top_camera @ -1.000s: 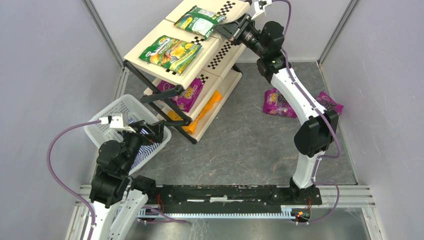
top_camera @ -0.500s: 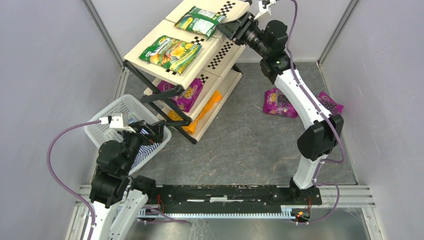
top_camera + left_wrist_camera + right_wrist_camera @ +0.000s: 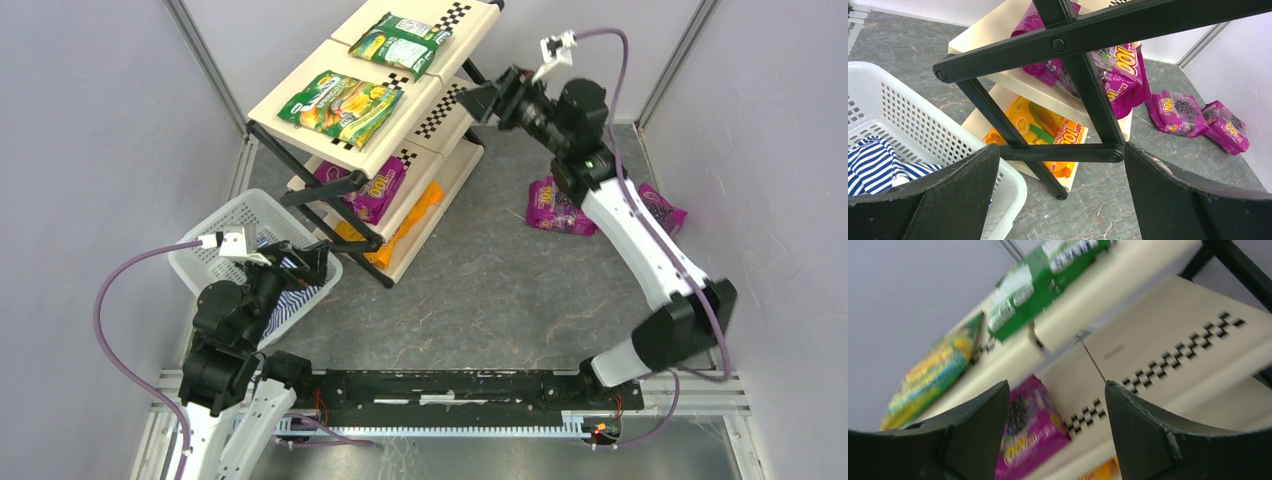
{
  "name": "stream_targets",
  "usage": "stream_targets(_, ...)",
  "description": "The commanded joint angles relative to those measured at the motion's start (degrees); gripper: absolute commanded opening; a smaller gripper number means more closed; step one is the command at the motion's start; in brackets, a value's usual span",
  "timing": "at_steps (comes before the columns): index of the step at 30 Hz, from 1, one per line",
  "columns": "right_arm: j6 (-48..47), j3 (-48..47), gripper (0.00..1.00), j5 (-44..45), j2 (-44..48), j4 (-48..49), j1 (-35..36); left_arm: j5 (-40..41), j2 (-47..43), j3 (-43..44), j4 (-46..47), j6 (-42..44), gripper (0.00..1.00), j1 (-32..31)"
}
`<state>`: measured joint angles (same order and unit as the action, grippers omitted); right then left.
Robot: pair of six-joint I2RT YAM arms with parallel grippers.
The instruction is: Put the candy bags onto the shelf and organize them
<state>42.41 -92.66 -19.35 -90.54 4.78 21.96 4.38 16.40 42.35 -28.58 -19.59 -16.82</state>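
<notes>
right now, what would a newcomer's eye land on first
The tall checkered shelf at the back left stands out, with two green candy bags on its top tier. Next come two purple candy bags lying loose on the floor to its right, by the right arm, whose end effector hangs open beside the shelf.

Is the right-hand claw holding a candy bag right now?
No, the right gripper is open with nothing between its jaws, facing the shelf.
</notes>
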Motion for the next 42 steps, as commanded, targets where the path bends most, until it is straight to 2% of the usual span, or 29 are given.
stream_targets(1,-12.9,13.7,0.78,1.1,13.2,2.9,-0.3,-0.1,-0.2,0.3,1.3,3.1,1.00,0.3)
stream_targets(6,-19.8,37.7,0.82,5.4,25.0,4.3,-1.4,0.1,-0.1,0.3,1.3,3.0,1.00,0.3)
stream_targets(11,-23.5,54.6,0.84,7.0,28.9,2.1,-6.4,0.8,0.0,0.4,1.2,2.9,1.00,0.3)
stream_targets(16,-23.1,63.2,0.88,6.4,29.7,3.9,-15.7,2.2,0.8,3.2,-1.2,1.9,1.00,0.3)
stream_targets(18,-22.1,64.4,0.93,7.4,29.6,4.3,-19.1,2.2,1.2,4.2,-1.7,1.1,1.00,0.3)
stream_targets(20,-21.4,64.5,0.98,9.1,28.8,4.6,-21.6,1.9,1.2,4.2,-1.8,0.7,1.00,0.3)
stream_targets(26,-21.0,58.1,0.98,9.6,22.6,4.9,-29.2,3.5,3.2,6.8,-3.7,0.6,1.00,0.3)
stream_targets(31,-23.6,47.9,0.98,11.3,14.4,2.6,-30.5,1.9,5.4,8.6,-5.1,0.8,1.00,0.3)
stream_targets(36,-26.0,36.8,0.98,10.5,3.9,-1.4,-30.9,4.3,7.5,9.7,-6.9,2.5,1.00,0.3)
stream_targets(42,-27.3,30.8,0.98,7.5,-5.9,-4.1,-32.0,3.9,11.1,11.3,-6.2,0.5,1.00,0.3)
